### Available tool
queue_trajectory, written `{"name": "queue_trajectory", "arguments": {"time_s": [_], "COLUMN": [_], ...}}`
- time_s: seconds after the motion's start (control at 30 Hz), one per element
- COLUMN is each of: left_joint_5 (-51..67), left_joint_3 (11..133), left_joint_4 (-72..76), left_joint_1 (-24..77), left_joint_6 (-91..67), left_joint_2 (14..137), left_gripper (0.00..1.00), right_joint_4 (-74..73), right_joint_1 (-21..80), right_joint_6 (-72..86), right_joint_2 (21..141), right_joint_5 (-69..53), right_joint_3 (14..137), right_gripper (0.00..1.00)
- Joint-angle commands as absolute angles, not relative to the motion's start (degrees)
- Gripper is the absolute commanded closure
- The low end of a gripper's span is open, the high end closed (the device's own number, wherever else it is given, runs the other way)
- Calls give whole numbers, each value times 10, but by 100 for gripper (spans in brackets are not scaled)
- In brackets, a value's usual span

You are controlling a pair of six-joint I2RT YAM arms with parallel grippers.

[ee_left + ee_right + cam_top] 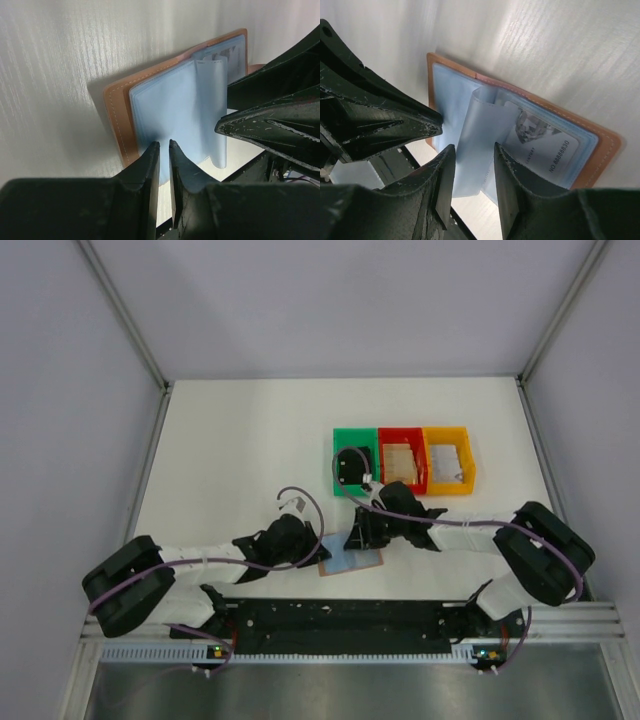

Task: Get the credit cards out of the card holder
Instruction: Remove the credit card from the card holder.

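On the desk [230, 440], the opened card holder [350, 561] is flanked: left end effector [163, 143] narrowly parted at its edge, right end effector [473, 147] spread around a raised sleeve [485, 120].

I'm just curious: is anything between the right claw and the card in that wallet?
Yes. A loose blue plastic sleeve stands up between the jaws of the right gripper. The credit card lies partly behind it, inside a pocket of the card holder.
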State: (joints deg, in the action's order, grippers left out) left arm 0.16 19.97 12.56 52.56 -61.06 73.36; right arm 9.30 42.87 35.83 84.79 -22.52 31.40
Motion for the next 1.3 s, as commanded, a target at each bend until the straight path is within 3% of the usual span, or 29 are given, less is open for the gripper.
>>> {"name": "queue_trajectory", "arguments": {"time_s": [0.0, 0.67, 1.27], "left_joint_5": [-3, -40, -131], "left_joint_3": [185, 149, 97], "left_joint_4": [136, 149, 46], "left_joint_1": [526, 527, 527], "left_joint_6": [-613, -642, -657], "left_joint_2": [727, 650, 404], "left_gripper": [82, 82, 77], "right_joint_4": [146, 192, 113], "right_joint_1": [439, 462, 486], "right_joint_6": [378, 400, 366], "right_joint_2": [867, 898, 896], "right_joint_5": [-262, -305, -313], "right_joint_3": [324, 353, 440], "right_gripper": [63, 63, 63]}}
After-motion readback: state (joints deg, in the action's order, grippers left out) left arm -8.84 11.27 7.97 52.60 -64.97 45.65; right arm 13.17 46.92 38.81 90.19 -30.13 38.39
